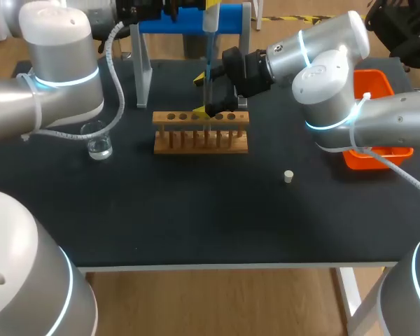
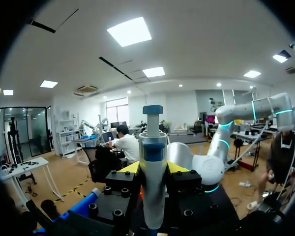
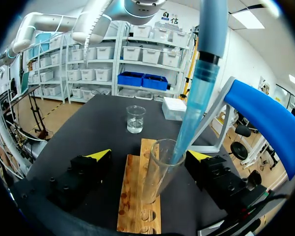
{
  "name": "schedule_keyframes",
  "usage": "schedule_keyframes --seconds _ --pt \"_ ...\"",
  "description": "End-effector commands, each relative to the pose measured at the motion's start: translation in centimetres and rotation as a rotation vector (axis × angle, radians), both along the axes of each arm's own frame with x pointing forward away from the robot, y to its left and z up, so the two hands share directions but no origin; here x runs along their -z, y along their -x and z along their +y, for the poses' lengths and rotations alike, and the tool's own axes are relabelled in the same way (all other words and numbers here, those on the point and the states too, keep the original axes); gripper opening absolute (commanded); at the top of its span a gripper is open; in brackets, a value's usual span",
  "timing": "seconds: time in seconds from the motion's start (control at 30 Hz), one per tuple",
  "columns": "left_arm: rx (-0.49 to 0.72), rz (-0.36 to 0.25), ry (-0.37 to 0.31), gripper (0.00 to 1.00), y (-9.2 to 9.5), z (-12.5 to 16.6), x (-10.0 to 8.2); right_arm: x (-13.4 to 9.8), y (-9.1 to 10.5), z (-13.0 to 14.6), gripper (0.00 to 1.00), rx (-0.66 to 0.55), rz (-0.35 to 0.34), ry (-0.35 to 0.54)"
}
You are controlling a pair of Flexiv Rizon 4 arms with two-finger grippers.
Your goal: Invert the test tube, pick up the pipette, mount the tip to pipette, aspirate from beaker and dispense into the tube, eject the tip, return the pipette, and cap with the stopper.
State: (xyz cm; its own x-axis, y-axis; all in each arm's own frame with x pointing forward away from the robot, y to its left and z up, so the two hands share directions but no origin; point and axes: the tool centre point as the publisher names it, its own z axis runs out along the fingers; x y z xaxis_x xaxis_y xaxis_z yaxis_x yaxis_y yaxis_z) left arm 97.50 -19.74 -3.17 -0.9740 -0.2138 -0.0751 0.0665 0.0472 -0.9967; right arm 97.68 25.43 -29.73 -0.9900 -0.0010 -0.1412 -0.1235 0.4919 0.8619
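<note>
**Dispense into tube, in hand**

Our left gripper [image 2: 153,169] is clamped on the pipette [image 2: 153,201]. Its tip [image 3: 194,113] dips into the tube [image 3: 156,179], which stands racked between our right gripper's [image 3: 150,156] spread fingers, ungripped. Next, we judge: empty the tip and lift it straight out.

A black table [image 1: 196,217] with a pale front edge.
</note>
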Motion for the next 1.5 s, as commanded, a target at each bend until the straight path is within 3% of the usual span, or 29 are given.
schedule_keyframes --seconds 0.03,1.5 --pt "-0.005 -0.005 0.002 0.0 0.4 0.0 0.17 -0.05 -0.01 -0.06 1.0 -0.001 0.001 0.001" --pt "-0.018 -0.034 -0.005 0.0 1.35 -0.17 1.0 -0.05 -0.01 -0.06 1.0 -0.001 0.001 0.001"
